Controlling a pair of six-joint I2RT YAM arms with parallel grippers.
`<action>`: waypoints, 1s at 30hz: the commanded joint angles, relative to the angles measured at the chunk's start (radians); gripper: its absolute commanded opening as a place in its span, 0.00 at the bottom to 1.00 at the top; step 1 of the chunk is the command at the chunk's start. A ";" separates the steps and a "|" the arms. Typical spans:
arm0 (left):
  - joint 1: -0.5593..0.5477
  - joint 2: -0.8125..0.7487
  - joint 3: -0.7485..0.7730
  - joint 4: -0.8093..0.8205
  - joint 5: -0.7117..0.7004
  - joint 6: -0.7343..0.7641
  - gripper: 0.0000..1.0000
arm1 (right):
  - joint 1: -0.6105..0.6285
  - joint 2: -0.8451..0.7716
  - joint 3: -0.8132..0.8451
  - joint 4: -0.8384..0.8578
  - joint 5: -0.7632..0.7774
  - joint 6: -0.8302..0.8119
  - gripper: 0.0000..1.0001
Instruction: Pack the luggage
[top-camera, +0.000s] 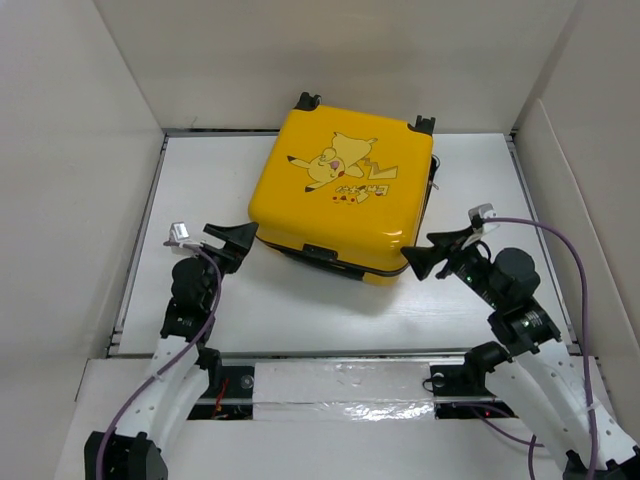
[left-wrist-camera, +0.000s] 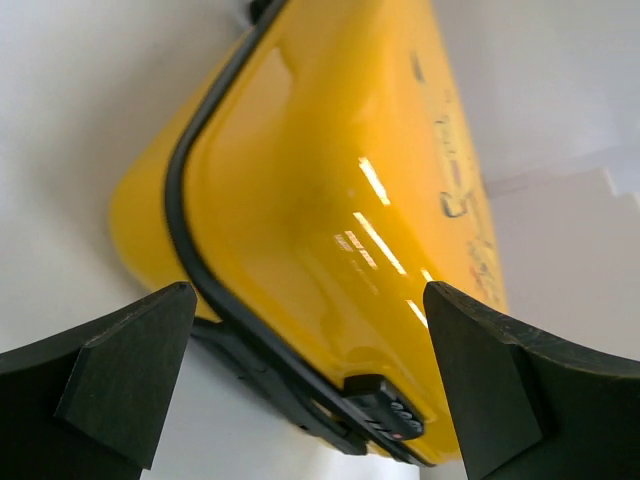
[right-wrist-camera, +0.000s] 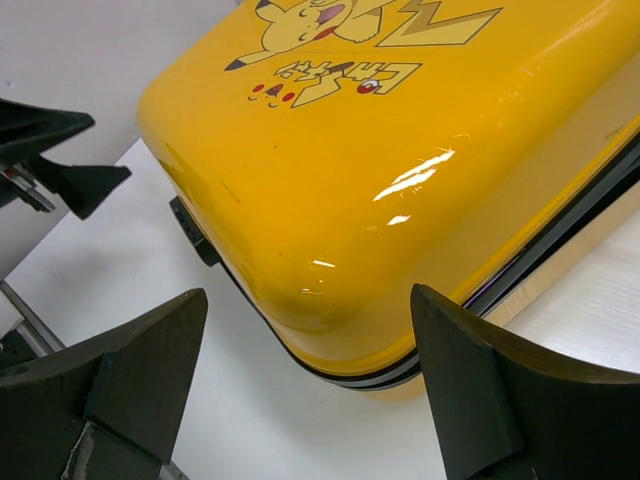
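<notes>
Luggage (top-camera: 340, 185) lies one o'clock from released left end effector (top-camera: 237, 247), eleven o'clock from released right end effector (top-camera: 427, 252); equally near.

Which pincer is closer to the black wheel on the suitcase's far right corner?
Right. The right pincer sits by the suitcase's near right corner, on that wheel's side. The left pincer is by the near left corner, diagonally across.

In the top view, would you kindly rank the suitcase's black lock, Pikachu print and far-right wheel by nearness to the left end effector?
From left end effector:
1. Black lock, near edge.
2. Pikachu print, lid centre.
3. Far-right wheel, back corner.
</notes>
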 joint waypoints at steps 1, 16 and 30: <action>0.004 0.078 -0.032 0.201 0.077 -0.010 0.99 | 0.010 0.004 0.011 0.016 0.017 -0.019 0.90; -0.045 0.404 0.244 0.522 0.126 -0.076 0.96 | 0.019 0.016 -0.009 0.039 -0.015 0.013 0.97; -0.045 -0.013 0.134 -0.082 0.043 0.186 0.19 | -0.004 -0.100 -0.303 0.155 0.231 0.100 0.04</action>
